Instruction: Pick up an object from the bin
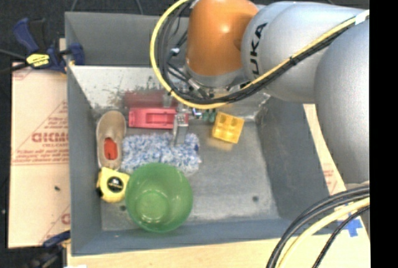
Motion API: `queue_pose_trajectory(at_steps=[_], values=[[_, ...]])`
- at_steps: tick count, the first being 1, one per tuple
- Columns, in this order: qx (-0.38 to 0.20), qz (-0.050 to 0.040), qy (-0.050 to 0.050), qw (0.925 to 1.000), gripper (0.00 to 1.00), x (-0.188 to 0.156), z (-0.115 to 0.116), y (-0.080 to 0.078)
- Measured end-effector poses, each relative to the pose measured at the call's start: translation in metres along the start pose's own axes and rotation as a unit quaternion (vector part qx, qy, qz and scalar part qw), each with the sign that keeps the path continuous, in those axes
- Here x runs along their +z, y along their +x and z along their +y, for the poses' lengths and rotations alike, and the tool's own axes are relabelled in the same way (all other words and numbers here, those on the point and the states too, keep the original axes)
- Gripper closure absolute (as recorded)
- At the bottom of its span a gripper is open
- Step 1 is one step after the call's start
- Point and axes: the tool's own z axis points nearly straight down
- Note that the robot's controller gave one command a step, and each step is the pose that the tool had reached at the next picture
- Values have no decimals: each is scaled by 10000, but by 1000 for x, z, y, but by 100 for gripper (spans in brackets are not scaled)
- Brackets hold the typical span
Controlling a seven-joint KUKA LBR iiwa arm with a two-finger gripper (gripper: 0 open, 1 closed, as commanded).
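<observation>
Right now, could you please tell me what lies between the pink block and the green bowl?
In the camera view, a crumpled blue-and-white speckled cloth fills the stretch between the pink block and the green bowl.

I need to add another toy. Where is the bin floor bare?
Bare floor lies right of the green bowl and below the yellow block, out to the right wall. The left is crowded: shoe, pink block, cloth, tape measure.
</observation>
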Motion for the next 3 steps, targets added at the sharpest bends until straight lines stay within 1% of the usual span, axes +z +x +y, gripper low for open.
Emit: queue_pose_trajectory(at_steps=[1, 2, 3], values=[[131, -105, -40, 9999, 0, 88, -10, -23], [1018, -85, -25, 9948, 0, 40, -17, -23], [133, -85, -25, 9999, 0, 67, 7, 21]])
